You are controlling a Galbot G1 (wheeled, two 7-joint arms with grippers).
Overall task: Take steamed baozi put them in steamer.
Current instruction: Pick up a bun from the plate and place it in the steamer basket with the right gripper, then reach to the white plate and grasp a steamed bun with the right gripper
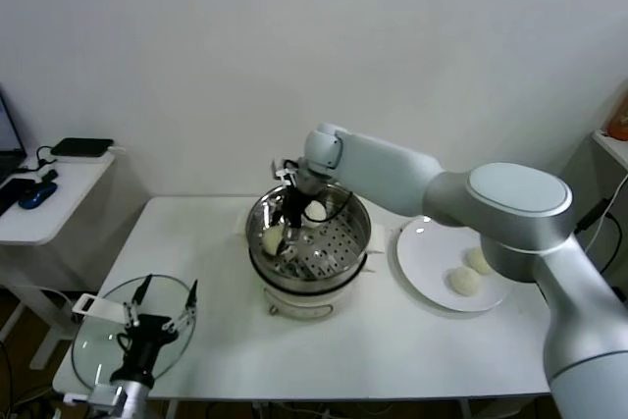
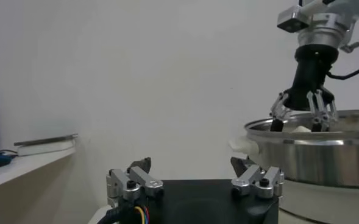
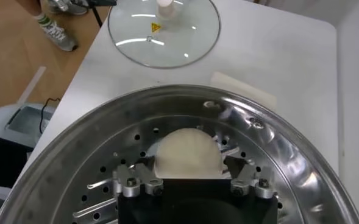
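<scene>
Right claw (image 3: 193,182) spread over baozi (image 3: 187,152) (inside steamer (image 3: 277,146))

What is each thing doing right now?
Shiny round steel steamer: uncovered, two buns inside.
Cream-white bun under right gripper: lying on the perforated bottom, between open fingers.
Right gripper: open, inside steamer.
Two buns on flat white plate: waiting.
Clear glass lid: off, on table.
Left gripper: open, empty.
</scene>
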